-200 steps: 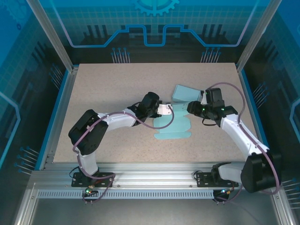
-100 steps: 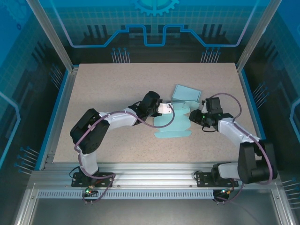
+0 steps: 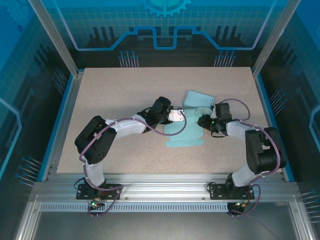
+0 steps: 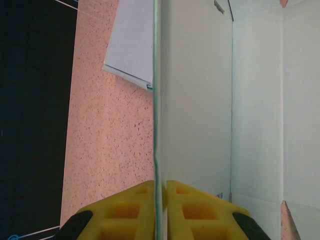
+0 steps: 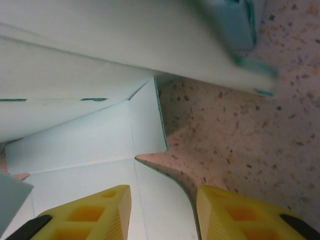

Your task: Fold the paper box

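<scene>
Pinching upright panel (image 4: 192,100) of pale-teal paper box (image 3: 185,131) in left gripper (image 4: 160,187); holding right gripper (image 5: 161,189) parted, flat flap (image 5: 90,145) just ahead.

overhead from behind, two close-ups (sharing box (image 3: 187,137))

The paper box (image 3: 187,136) is pale mint-blue, whitish inside. The table (image 3: 115,85) is beige with fine dark speckles. Both the left gripper (image 4: 160,186) and right gripper (image 5: 162,194) are yellow-fingered.

Open table (image 3: 115,95) far and left; paper box (image 3: 186,136) mid-table, flaps upright.
</scene>
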`<state>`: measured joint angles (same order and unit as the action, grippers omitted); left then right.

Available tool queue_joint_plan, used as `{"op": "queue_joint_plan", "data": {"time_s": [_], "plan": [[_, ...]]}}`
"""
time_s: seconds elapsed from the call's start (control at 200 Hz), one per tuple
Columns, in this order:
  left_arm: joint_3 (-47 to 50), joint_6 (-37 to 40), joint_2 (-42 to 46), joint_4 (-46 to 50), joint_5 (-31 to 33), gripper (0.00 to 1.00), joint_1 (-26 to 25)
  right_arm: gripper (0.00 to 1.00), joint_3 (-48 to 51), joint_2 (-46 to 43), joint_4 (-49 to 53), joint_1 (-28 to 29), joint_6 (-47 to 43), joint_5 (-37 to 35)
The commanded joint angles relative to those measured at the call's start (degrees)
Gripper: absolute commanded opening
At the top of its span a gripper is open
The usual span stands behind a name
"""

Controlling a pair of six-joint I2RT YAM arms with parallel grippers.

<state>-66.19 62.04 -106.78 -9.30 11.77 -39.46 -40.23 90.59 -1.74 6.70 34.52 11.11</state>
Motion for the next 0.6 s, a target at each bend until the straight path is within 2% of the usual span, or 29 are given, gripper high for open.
{"op": "queue_joint_plan", "data": {"time_s": [0.0, 0.085, 0.185, 0.3, 0.385, 0.495, 0.595], "plan": [[-0.5, 0.67, -1.16, 5.93, -0.91, 0.13, 0.54, 0.4, -2.02, 2.39, -6.0, 0.4, -0.32, 1.31], [-0.69, 0.71, -1.17, 6.25, -1.05, 0.13, 0.65, 0.39, -2.8, 4.24, -6.89, 0.83, -0.41, 1.27], [-0.73, 0.63, -0.8, 6.65, -1.76, 0.13, 0.66, 0.33, -3.31, 5.94, -8.28, 1.21, -0.64, 1.55], [-0.68, 0.36, -0.19, 7.1, -2.62, 0.13, 0.73, 0.32, -2.58, 5.92, -10.22, 1.65, -1.33, 1.09], [-0.76, 0.27, 0.07, 7.24, -2.96, 0.13, 0.87, 0.28, -1.88, 5.54, -11.4, 1.78, -1.87, 0.36], [-0.87, -0.16, 0.29, 7.45, -3.26, 0.13, 0.89, 0.14, -2.32, 5.87, -11.09, 1.78, -2.69, -0.11], [-0.78, -0.81, 0.59, 7.56, -2.9, 0.25, 0.95, 0.02, -2.67, 6.11, -10.2, 1.91, -3.48, -0.14]]}}
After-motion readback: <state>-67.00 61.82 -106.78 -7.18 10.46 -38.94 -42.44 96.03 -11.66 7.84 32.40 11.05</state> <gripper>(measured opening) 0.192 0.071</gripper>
